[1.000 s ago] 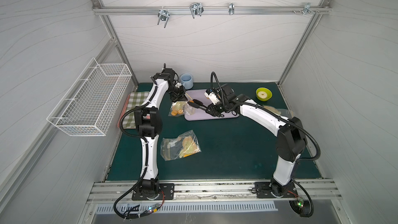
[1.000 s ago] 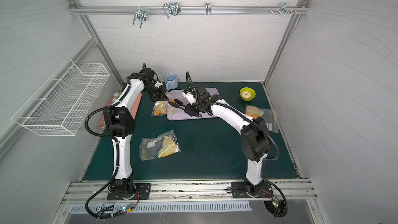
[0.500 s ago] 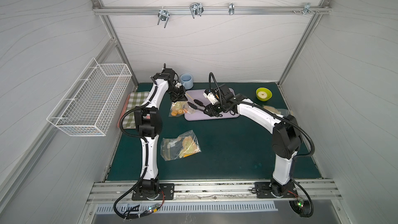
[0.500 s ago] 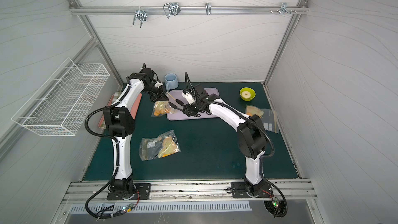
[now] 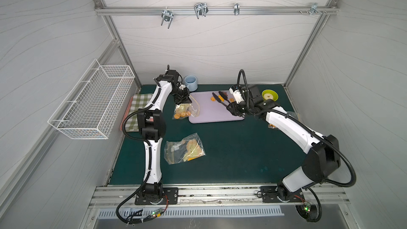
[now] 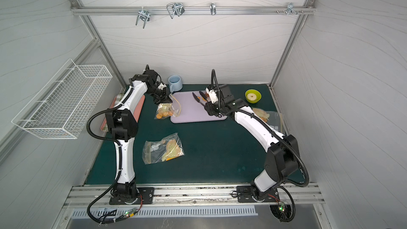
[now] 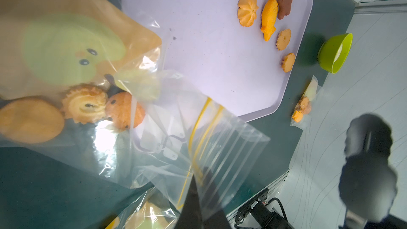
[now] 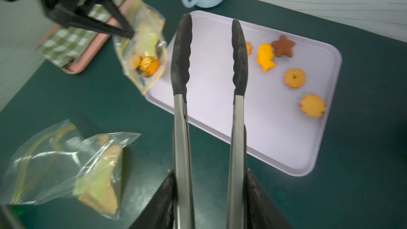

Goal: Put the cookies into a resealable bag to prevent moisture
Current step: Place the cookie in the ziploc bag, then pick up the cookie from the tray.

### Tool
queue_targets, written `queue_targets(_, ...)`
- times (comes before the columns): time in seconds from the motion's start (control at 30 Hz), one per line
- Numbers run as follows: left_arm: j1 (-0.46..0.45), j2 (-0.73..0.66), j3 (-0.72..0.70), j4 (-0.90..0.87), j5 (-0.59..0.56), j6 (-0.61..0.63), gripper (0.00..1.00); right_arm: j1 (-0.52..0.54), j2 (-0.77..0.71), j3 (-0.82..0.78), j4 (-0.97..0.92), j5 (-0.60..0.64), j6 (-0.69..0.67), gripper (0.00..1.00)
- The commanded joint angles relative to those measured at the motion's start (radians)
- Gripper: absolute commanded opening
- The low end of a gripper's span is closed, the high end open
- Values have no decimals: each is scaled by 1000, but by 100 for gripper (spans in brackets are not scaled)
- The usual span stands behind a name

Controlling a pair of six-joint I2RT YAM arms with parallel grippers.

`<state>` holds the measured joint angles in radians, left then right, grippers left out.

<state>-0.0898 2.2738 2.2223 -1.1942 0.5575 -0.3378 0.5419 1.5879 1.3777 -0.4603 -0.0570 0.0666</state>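
**A:** Start at the left gripper (image 8: 128,33). What are its fingers doing?

**B:** They're pressed together on the rim of the resealable bag (image 7: 154,142), holding its mouth up against the edge of the lilac tray (image 8: 286,150). 3 cookies (image 7: 84,103) sit in the bottom of it. The pinch is only on 1 side, so the mouth hangs slack. If it folds shut, the next piece could bounce off the film onto the table (image 5: 231,150).

**A:** And the right gripper (image 8: 211,194)?

**B:** Its fingers squeeze the handles of the tongs (image 8: 240,58). The 2 tips stand apart and empty above the tray. If they close too hard, a biscuit may crack. If they close too lightly, it could slip out on the way across.

**A:** What's left on the tray?

**B:** 5 pieces. The fish (image 8: 265,57) lies touching the brown star (image 8: 283,46), or nearly so. Closing on either could shove the other off the tray.

**A:** Anything else?

**B:** The tongs have to reach into that narrow mouth. A knock there might tug the rim out of the pinch and spill what's inside.
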Motion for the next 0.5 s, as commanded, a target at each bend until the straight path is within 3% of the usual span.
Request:
queue_targets(0.0,7,-19,-6,12,11,0,0,-26,104,41,-64,70,-43,48)
queue_targets(0.2,5,-22,-9,14,16,-2,0,-69,286,199,-126,68,-69,48)
queue_targets(0.47,5,-19,-12,18,20,-2,0,-71,447,358,-194,155,-112,52)
